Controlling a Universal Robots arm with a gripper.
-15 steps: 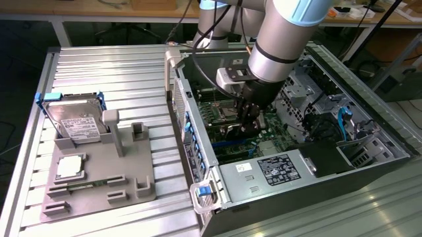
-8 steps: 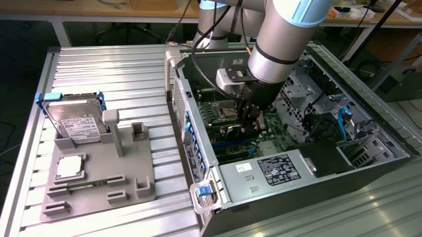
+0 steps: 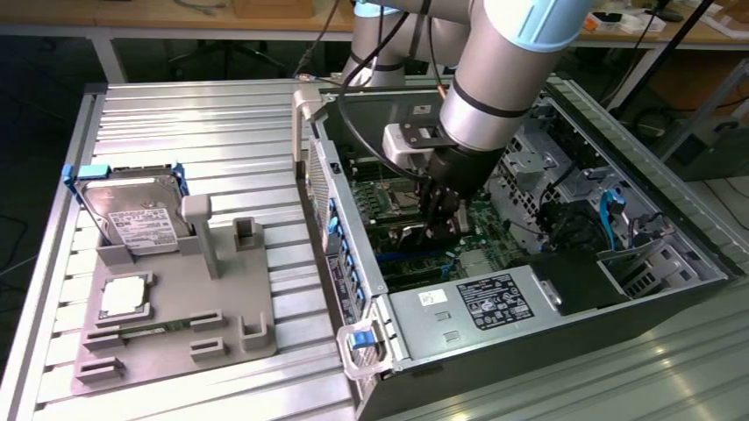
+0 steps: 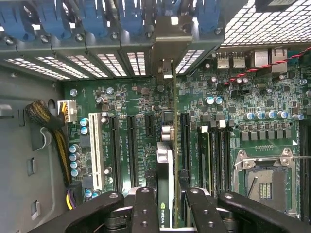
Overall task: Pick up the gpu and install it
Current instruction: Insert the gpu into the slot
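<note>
In the wrist view the gpu stands edge-on, a thin dark card with a green logo. Its pale metal bracket reaches the case's rear slot openings. My gripper is shut on the card, one black finger on each side of it. The card stands over the green motherboard, between the long black slots. I cannot tell whether its edge sits in a slot. In the exterior view my gripper reaches down into the open computer case, over the motherboard.
Blue slot latches line the case's rear wall. A white slot, yellow and black cables and the processor socket flank the card. Outside the case, a grey fixture holds a hard drive and a memory stick.
</note>
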